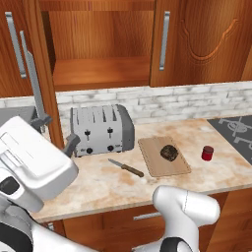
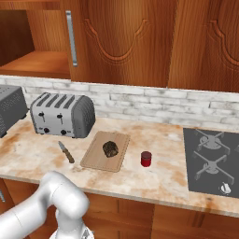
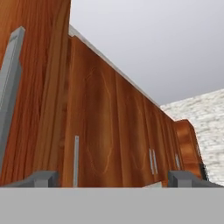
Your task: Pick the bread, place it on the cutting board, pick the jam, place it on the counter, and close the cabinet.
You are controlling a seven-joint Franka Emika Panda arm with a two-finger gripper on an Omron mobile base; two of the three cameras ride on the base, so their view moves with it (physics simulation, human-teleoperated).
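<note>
Bread on cutting board, jam on counter; gripper spread, empty; next: push left cabinet door shut.

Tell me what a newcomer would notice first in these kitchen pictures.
The open cabinet stands out first, its wooden shelf bare above the silver toaster. On the marbled counter the dark bread sits on the cutting board, with the red jam jar standing apart to its right and a knife lying to the board's left.
</note>
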